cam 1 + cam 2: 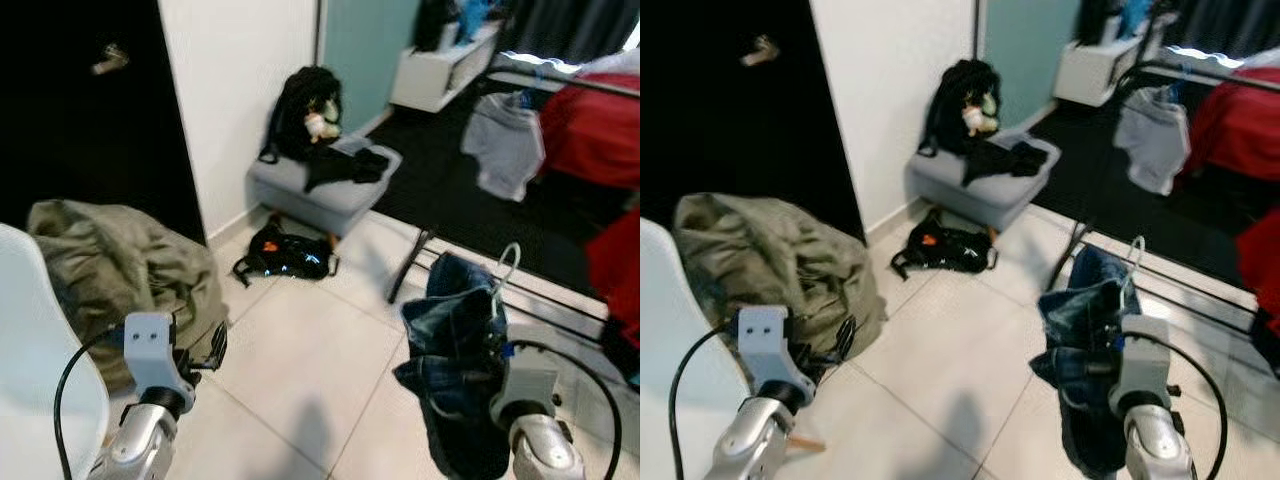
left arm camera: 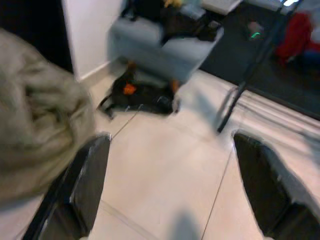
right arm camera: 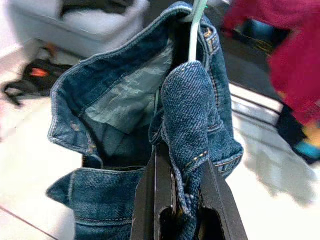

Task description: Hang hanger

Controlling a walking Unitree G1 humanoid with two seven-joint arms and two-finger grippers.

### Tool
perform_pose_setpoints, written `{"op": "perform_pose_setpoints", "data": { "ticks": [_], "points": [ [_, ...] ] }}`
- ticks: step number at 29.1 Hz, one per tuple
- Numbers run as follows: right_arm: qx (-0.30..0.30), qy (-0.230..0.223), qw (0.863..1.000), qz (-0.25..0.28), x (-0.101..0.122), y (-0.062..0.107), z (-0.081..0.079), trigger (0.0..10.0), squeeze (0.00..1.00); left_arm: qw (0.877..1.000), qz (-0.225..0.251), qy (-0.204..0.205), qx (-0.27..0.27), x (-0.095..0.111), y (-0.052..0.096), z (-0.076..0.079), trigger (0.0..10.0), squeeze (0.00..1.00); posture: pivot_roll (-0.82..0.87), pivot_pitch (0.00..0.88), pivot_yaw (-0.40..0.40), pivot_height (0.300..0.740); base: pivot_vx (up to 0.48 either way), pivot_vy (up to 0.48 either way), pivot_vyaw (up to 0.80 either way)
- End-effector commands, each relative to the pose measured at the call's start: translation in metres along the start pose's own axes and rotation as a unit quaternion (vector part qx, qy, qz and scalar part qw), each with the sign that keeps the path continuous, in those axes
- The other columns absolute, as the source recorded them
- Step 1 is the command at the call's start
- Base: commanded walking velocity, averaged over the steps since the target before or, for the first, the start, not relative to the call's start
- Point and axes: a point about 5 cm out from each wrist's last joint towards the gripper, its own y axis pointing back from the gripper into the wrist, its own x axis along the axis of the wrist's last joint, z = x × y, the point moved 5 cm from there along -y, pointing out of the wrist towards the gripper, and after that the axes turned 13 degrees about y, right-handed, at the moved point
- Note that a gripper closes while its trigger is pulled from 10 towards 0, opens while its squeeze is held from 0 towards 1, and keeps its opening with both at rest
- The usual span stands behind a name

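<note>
Carrying jeans [image 3: 150, 125]: right gripper [image 3: 177, 200] pinches denim, hanger [image 3: 194, 30] hook above jaws (kept free for rail); left gripper [image 2: 170, 195] spread, idle.

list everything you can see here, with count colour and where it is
jeans: 1, blue denim, held up on the right over the floor
hanger: 1, pale green-white, hook poking out of the jeans' top
clothes rack: 1, black, on the right past the jeans, garments hanging
grey top: 1, on the rack
red garments: on the rack, count unclear
ottoman: 1, grey, by the white wall
backpack: 1, black, on the ottoman
dark clothing: black, on the ottoman
black bag: 1, orange patch, on the floor before the ottoman
olive jacket: 1, draped on the left
chair: 1, white, far left
left gripper: open, over tiles
right gripper: shut on jeans
</note>
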Motion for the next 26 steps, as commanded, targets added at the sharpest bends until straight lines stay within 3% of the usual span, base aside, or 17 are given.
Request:
{"op": "perform_pose_setpoints", "data": {
  "ticks": [1, 18, 26],
  "points": [
    [-0.008, -0.002, 1.0, 0.016, 0.0075, -0.0005, 0.0035, 10.0, 0.0, 1.0, -0.01, 0.007, -0.008, -0.0038, -0.0004, 0.0029, 10.0, 0.0, -0.05, 0.062, -0.025, 0.74, 0.0, 0.0, -0.77],
    [-0.016, -0.005, 1.0, 0.019, 0.0075, -0.0031, 0.0069, 10.0, 0.0, 0.999, -0.017, 0.01, -0.025, -0.0047, -0.0042, 0.0074, 10.0, 0.0, -0.05, 0.059, -0.022, 0.74, 0.0, 0.0, -0.78],
    [-0.022, -0.011, 0.999, 0.031, 0.0106, -0.0024, 0.0085, 10.0, 0.0, 0.999, -0.019, 0.009, -0.038, -0.0053, -0.0042, 0.0093, 10.0, 0.0, -0.05, 0.051, -0.018, 0.74, 0.344, 0.0, 0.0]
  ]
}}
